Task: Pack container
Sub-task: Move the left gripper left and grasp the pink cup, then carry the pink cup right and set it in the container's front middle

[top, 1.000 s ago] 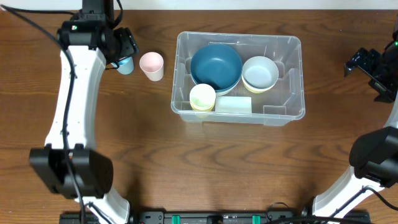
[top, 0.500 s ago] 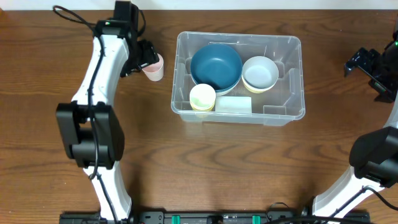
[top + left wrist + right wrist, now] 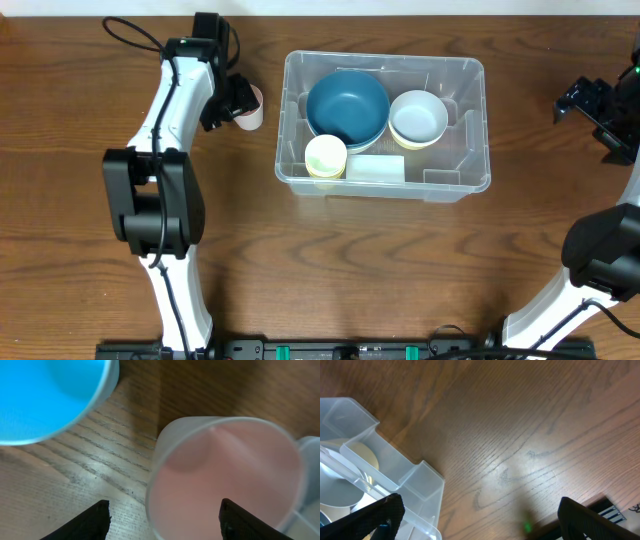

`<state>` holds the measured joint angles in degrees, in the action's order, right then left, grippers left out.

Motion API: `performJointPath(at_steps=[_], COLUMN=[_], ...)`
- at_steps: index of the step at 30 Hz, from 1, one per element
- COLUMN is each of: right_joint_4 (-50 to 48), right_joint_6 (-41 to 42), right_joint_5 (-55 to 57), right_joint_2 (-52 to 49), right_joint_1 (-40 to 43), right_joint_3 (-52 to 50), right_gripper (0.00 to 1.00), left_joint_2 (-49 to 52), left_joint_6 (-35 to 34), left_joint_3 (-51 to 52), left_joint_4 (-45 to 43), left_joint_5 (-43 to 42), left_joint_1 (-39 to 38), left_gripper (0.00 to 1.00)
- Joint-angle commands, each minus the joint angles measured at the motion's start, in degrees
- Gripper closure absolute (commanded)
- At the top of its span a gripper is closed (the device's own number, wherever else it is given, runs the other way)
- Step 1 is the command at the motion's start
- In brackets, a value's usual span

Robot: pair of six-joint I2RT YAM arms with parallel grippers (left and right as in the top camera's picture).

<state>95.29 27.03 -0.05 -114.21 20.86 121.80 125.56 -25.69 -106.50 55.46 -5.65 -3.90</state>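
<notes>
The left claw (image 3: 237, 101) is at the far side of the table, right at a pink cup (image 3: 252, 111). In the left wrist view the claw (image 3: 164, 512) stands partly open, with a clear gap between its two fingers. The near wall of the pink cup (image 3: 225, 475) sits in that gap. One fingertip (image 3: 95, 520) is over the bare wood outside the cup, and the other appears in front of the cup's open mouth. No contact with the cup can be made out, and nothing is held. A blue cup (image 3: 45, 395) stands just ahead of the claw on its other side, close to the pink one but apart from it.

The container (image 3: 460, 180) sits to the right of the left claw, near it, between the two claws and closer to the left one. Inside are a blue bowl (image 3: 347, 108), a white bowl (image 3: 418, 118) touching it, and a pale yellow cup (image 3: 325, 157) at the near corner. A white label (image 3: 375, 168) lies beside that cup.

The right claw (image 3: 574, 102) hangs well apart from the container, out by the table's right edge. In its own wrist view the claw (image 3: 487, 520) stands wide, with mostly the wooden table (image 3: 520, 435) between its fingers. One corner of the container (image 3: 415, 477) shows off to its side.
</notes>
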Motion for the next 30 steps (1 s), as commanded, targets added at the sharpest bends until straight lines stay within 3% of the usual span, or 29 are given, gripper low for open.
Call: performJointPath(at_steps=[1,4,10,12,20,30], right_joint_4=[0.1,0.1,0.1,0.1,0.1,0.1], right_joint_6=[1.0,1.0,1.0,1.0,1.0,1.0], right_joint_5=[0.2,0.2,0.2,0.2,0.2,0.2], right_joint_2=[0.4,0.4,0.4,0.4,0.4,0.4], right_joint_1=[0.1,0.1,0.1,0.1,0.1,0.1], right_joint_3=[0.0,0.0,0.0,0.0,0.0,0.0], right_gripper=[0.01,0.01,0.01,0.01,0.01,0.01], left_joint_2=[2.5,2.9,2.9,2.9,-3.1,-28.5], left_joint_6=[-0.1,-0.1,-0.1,-0.1,0.0,2.1], left_joint_3=[0.0,0.4,0.5,0.5,0.1,-0.3], left_joint_4=[0.2,0.3,0.6,1.0,3.8,0.7], left_joint_5=[0.0,0.0,0.0,0.0,-2.2,-2.8], left_joint_1=[0.2,0.2,0.2,0.2,0.2,-1.3], left_gripper=[0.30,0.41,0.87,0.94,0.94,0.94])
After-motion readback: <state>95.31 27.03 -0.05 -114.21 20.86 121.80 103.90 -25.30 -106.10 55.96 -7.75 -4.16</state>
